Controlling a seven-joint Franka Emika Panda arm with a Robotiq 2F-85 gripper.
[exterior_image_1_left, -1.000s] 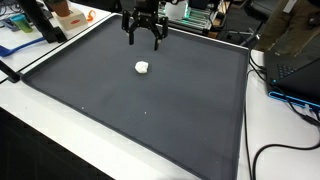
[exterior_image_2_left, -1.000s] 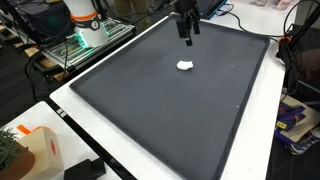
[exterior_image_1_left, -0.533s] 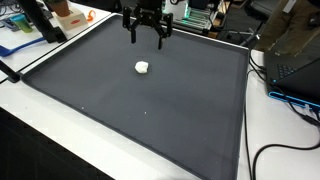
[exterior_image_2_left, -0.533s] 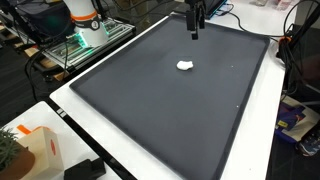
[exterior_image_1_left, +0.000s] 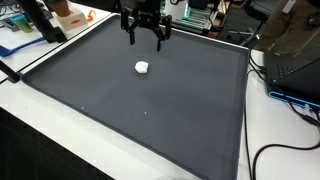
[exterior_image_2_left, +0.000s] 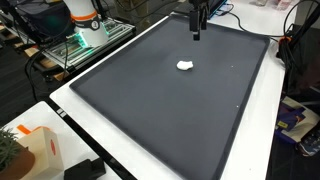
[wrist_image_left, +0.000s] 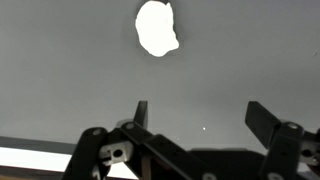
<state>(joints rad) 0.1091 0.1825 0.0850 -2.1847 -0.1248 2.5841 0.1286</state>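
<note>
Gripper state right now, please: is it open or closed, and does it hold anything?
Gripper: open, jaws wide apart and empty; the small white lump lies apart from it, not touched.

Even, bright indoor light; soft shadows, wrist pic maybe slightly blurry.

wide dark grey mat (exterior_image_1_left: 150, 115) spread over the white desk (exterior_image_1_left: 40, 135); down past the mat's corner in an exterior view, an orange-and-white box (exterior_image_2_left: 38, 150) sits beside a green plant (exterior_image_2_left: 8, 150).
</note>
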